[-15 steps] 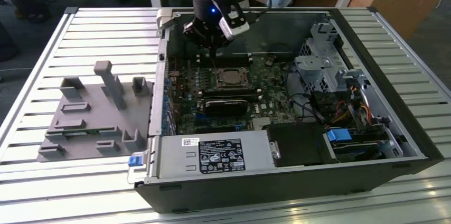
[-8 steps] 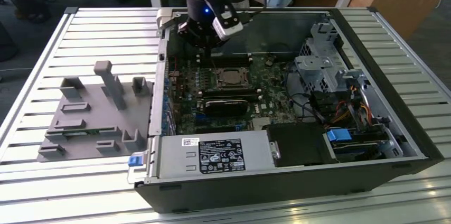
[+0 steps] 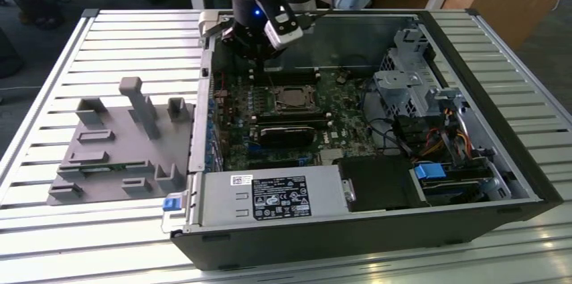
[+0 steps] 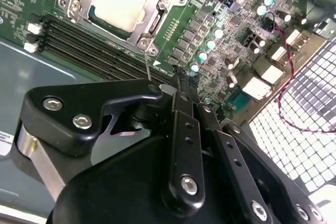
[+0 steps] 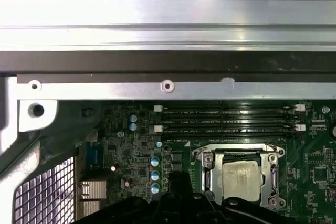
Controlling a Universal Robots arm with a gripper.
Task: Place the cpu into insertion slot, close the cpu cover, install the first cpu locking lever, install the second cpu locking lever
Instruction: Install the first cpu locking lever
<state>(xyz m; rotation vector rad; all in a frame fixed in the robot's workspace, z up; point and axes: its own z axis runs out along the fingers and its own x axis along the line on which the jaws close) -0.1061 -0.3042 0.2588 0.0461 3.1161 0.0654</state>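
Gripper (image 3: 260, 56): black, jointed metal links with bright screw heads, seen close in the second wrist view (image 4: 181, 83). It is closed, and nothing shows in its hold.
Arm pose: stands nearly upright, wrist pointing down into the open computer case (image 3: 500, 163), near the case's far wall.
Gripper position: above the motherboard (image 3: 344, 106), just beside the socket and apart from it.
Thin metal rod (image 4: 147, 65): bare wire running from a socket corner toward the gripper tip.
Cpu (image 4: 118, 1): flat square, dull silvery top, seated in the socket; also in the first wrist view (image 5: 240, 178) and the exterior view (image 3: 291, 98).
Cpu cover (image 4: 159, 10): silvery frame, open window, lying flat around the chip's edges (image 5: 208, 176).
Memory slots (image 5: 226, 120): long black strips with white end clips, just beside the socket.
Motherboard texture: green, studded with small round capacitors.
Power supply box (image 3: 268, 197): grey sheet metal at the near edge.
Table (image 3: 53, 230): ribbed aluminium slats.
Grey fixture (image 3: 120, 150): matte block with upright posts, on the exterior view's left.
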